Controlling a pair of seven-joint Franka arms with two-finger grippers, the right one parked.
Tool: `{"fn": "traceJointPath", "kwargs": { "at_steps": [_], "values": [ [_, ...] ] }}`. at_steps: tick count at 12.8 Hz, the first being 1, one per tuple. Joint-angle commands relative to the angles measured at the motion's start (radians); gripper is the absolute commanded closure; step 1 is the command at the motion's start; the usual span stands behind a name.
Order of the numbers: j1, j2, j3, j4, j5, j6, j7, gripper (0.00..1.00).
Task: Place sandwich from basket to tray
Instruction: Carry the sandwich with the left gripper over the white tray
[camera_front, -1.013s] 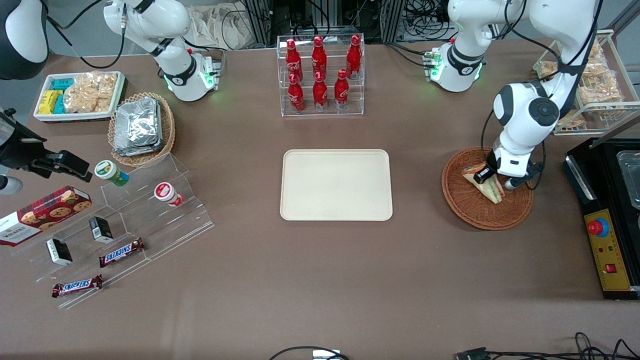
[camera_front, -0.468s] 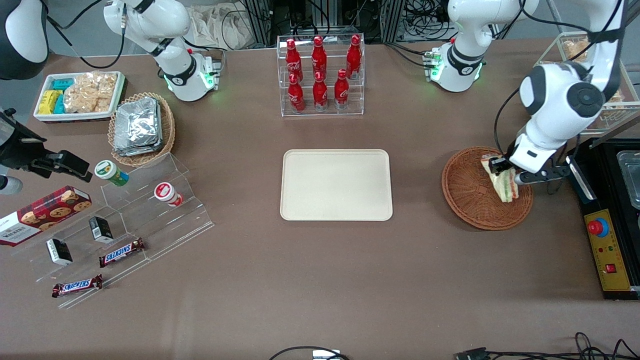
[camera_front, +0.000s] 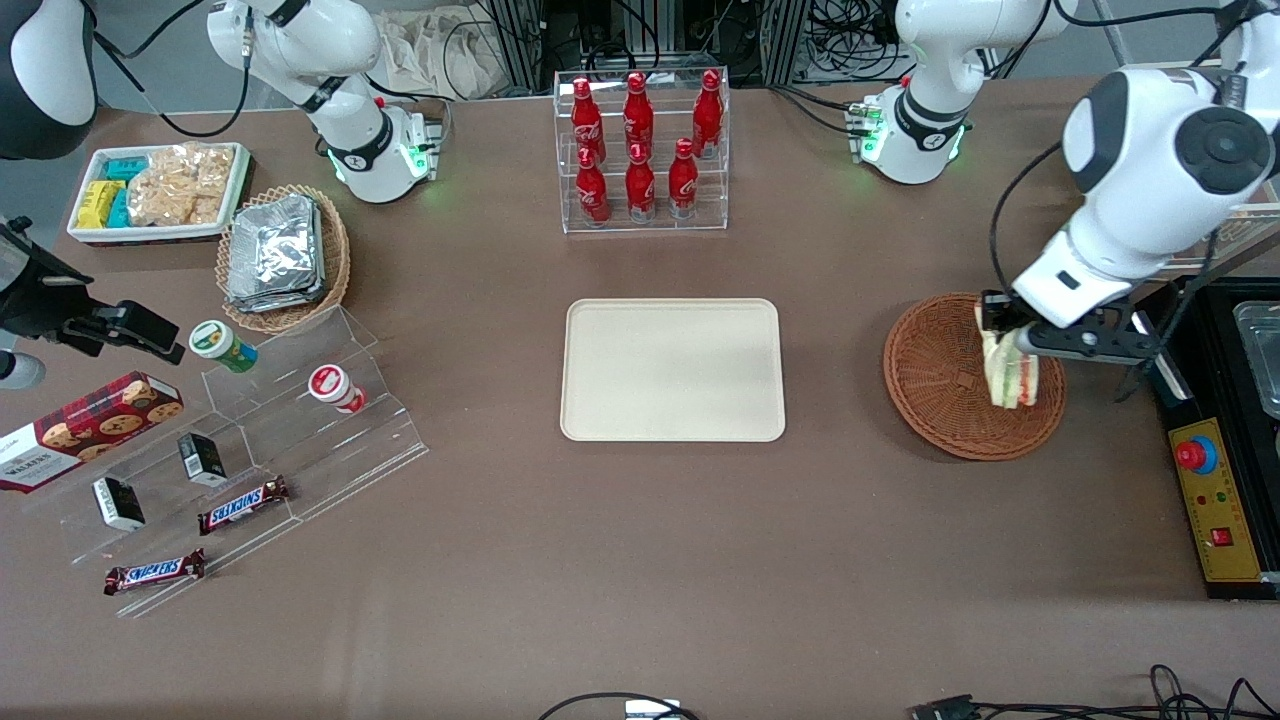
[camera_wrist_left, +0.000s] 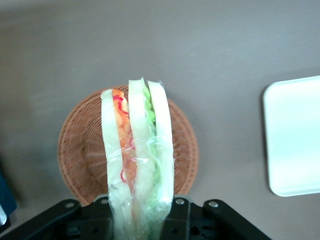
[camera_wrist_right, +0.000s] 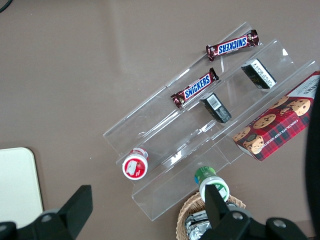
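We see the gripper (camera_front: 1003, 335) above the basket (camera_front: 940, 385), at the basket's side toward the working arm's end of the bench (camera_front: 640, 560). Fingers clenched on the sandwich (camera_front: 1008, 372), which hangs point-down and clear of the weave; front view shows only its narrow edge.

Left wrist view adds what the front cannot: the sandwich (camera_wrist_left: 136, 160) in clear wrap, three pale bread slices on edge, orange and red filling in one gap, green in the other. The wide end sits between the black fingers (camera_wrist_left: 182, 215); the tip points away from the camera, over the basket (camera_wrist_left: 80, 150). Basket floor looks bare around it. A corner of the tray (camera_wrist_left: 292, 135) shows well apart from the basket, brown bench between.

Front view gives the layout. The tray (camera_front: 672, 370) lies mid-bench, flat, nothing on it, low rim all round. Between tray and basket there is an open strip of bench. A clear rack of red bottles (camera_front: 640, 150) stands farther from the camera than the tray, apart from its edge. A black control box (camera_front: 1215, 490) sits just beside the basket toward the working arm's end. Nearer the camera the bench is open
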Motion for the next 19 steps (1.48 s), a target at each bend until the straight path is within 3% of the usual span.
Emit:
{"fn": "traceJointPath", "kwargs": {
  "at_steps": [1, 5, 9, 13, 19],
  "values": [
    [-0.002, 0.004, -0.105, 0.025, -0.006, -0.018, 0.006, 0.75],
    [-0.002, 0.033, -0.265, 0.051, -0.053, 0.011, -0.142, 0.75],
    [-0.004, 0.151, -0.42, 0.051, -0.029, 0.144, -0.367, 0.75],
    [-0.039, 0.25, -0.432, 0.049, -0.029, 0.219, -0.424, 0.75],
    [-0.094, 0.421, -0.432, 0.051, 0.13, 0.311, -0.583, 0.75]
  ]
}}
